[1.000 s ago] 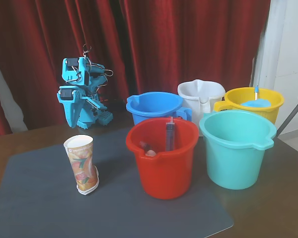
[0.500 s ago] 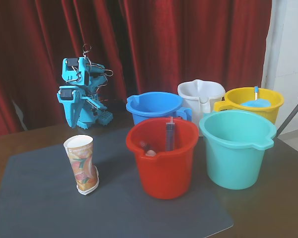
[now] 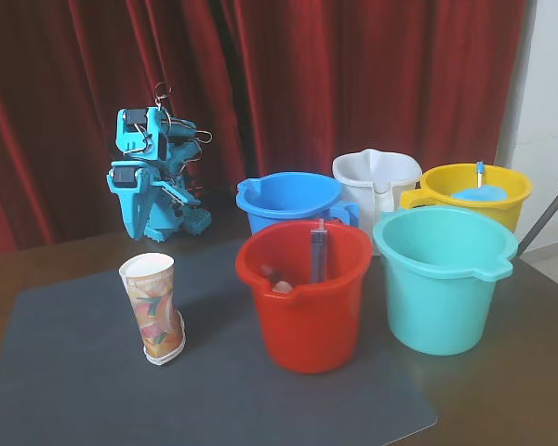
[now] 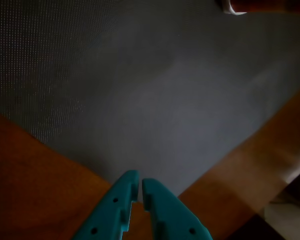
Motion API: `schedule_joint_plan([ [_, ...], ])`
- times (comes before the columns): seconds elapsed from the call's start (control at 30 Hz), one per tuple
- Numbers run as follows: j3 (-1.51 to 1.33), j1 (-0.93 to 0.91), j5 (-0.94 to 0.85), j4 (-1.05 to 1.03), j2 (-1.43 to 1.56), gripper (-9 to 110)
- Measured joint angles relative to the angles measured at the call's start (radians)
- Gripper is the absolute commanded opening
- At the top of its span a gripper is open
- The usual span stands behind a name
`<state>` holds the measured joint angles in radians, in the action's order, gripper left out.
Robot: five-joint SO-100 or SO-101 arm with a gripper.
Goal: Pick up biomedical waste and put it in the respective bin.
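While the gripper sits nearly closed and empty above the grey mat, the paper cup stands tilted at the mat's left in the fixed view, well apart from the turquoise bucket at right. Risk: a nudge could topple that leaning cup. Only the fixed view shows the folded arm, the red bucket and its syringe.

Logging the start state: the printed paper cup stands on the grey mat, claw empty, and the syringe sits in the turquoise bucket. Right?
One detail is off. In the fixed view the syringe stands in the red bucket, not the turquoise bucket. The paper cup does stand on the grey mat, claw empty.
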<state>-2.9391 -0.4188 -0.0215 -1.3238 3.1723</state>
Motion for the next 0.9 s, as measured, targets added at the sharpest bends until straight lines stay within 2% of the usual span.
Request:
schedule_joint_plan([
  [0.67, 0.0, 0.0, 0.0, 0.005, 0.0, 0],
  [0.8, 0.0, 0.0, 0.005, 0.143, -0.009, 0],
  [0.9, 0.0, 0.034, 0.167, 0.295, -0.012, 0],
])
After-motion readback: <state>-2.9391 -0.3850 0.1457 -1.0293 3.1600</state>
